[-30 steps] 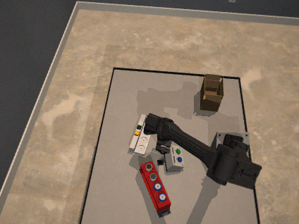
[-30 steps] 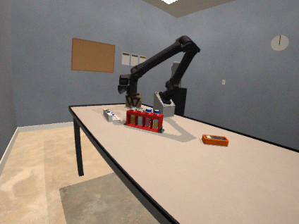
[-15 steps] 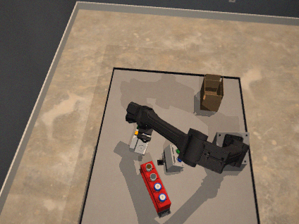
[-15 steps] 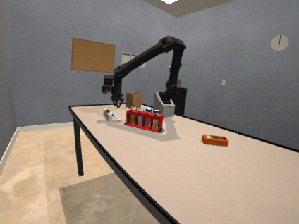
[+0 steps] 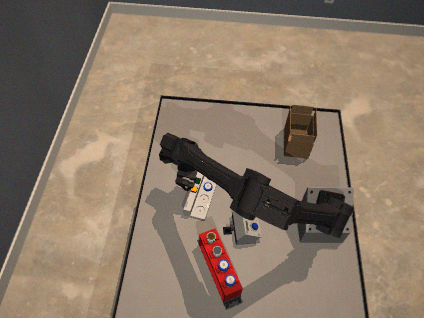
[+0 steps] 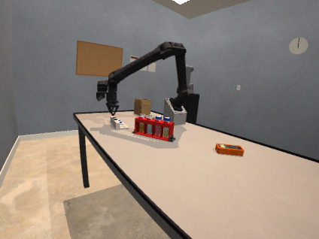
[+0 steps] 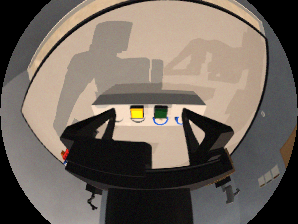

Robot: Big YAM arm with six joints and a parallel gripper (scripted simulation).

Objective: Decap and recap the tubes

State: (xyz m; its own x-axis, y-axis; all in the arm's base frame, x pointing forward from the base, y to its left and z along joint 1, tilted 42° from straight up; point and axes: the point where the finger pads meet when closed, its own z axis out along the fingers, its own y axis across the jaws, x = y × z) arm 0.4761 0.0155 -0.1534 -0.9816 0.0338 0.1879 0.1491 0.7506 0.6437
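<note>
Nearest on the counter, over to the right, an orange handheld device, lying flat. Farther back and left of it, the red decapping station, with four upright tubes in a row. In the exterior view, blue-rimmed white caps on the two right-hand ones, tube 1 and tube 2; bare, open mouths on tube 3 and tube 4, to the left.

Beyond, farther left, the white cap tray. In nest 3, one blue-rimmed cap; in nest 4, another blue-rimmed cap, partly hidden by a finger in the wrist view. In nests 1 and 2, only bare rings. Bright yellow at the amber lamp, dark at the green lamp.

Above the tray's lamp side, pointing down, the gripper: spread about as wide as possible, with nothing in its grasp. Between tray and arm base, the grey key housing, its blue key in sight, its green one hidden under the arm.

Toward the far end, an open cardboard box; behind, on the wall, a corkboard.

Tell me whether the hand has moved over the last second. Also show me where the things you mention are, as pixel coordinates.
Yes. In the top view, the hand [image 5: 186,181] [image 6: 113,113] [image 7: 148,111] has moved away from the key housing [image 5: 242,231], across the cap tray [image 5: 200,216] [image 6: 120,125] [image 7: 100,108] towards its far edge.
</note>
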